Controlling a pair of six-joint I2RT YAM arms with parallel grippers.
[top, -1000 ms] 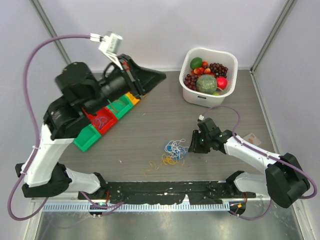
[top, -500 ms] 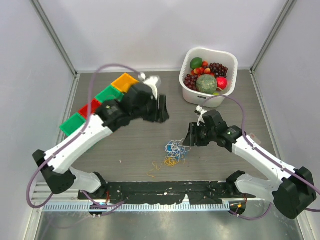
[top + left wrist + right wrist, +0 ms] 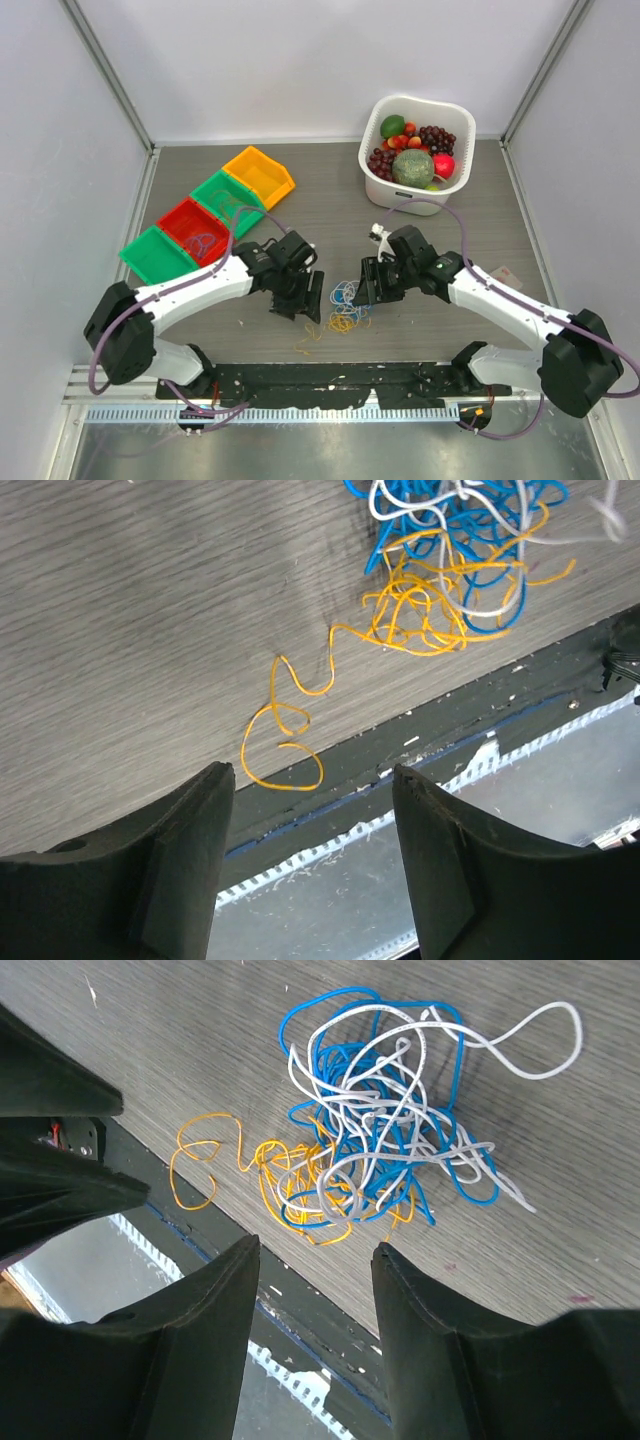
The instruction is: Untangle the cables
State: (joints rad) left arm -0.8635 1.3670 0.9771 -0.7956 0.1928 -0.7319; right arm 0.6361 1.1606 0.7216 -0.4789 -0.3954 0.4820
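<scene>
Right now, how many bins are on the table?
4, in a diagonal row on the left: orange bin farthest back, then far green bin, red bin, and near green bin closest to the arms. None seems hidden.

No text, label, brand or number can be read anywhere.

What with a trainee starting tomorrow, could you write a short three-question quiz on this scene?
1. True or false: the left gripper and the right gripper are both open and empty.
2. Which strand of the tangled bunch of thin blue, white and yellow-orange cables lies nearest the grey wood-grain table's near edge? A blue, B white, C yellow-orange.
3. Fill in: the white plastic basket holds ____.
Key: 1 true; 2 C; 3 fruit.
</scene>
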